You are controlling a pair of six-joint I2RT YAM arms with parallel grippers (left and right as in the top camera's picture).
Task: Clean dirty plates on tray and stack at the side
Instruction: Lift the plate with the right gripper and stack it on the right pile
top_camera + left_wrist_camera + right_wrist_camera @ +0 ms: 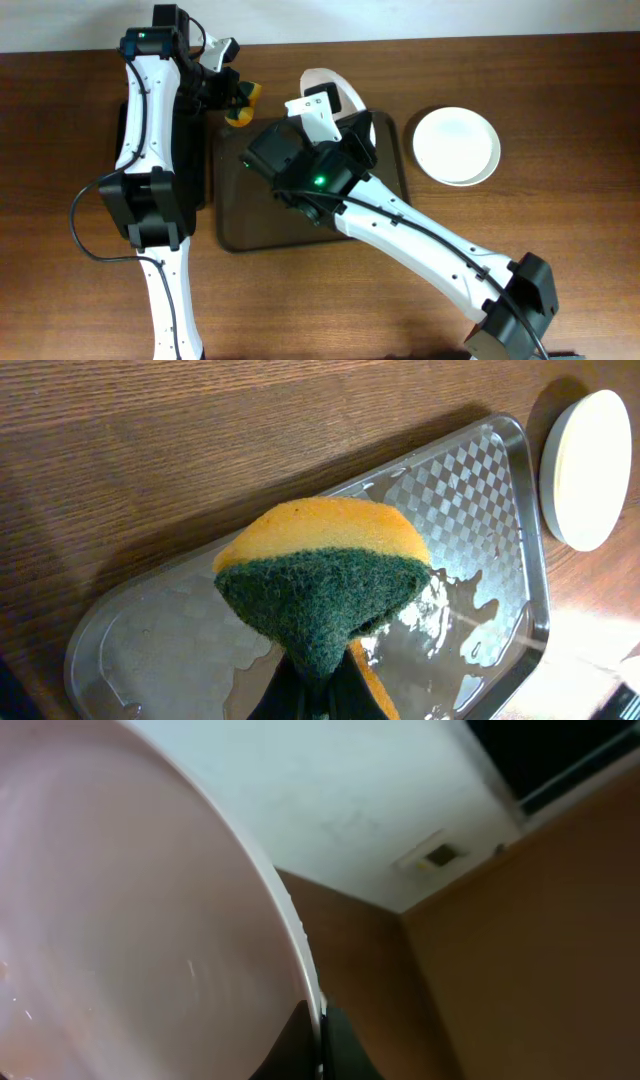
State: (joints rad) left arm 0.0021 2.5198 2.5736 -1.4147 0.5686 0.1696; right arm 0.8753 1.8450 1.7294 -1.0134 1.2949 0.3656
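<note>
Above the far edge of the brown tray, the right tool pinches a tilted white plate by its rim alone, so a hard push from the sponge clamped in the left tool could twist it loose.

one plate right of tray | sponge, plate over its far edge
</note>
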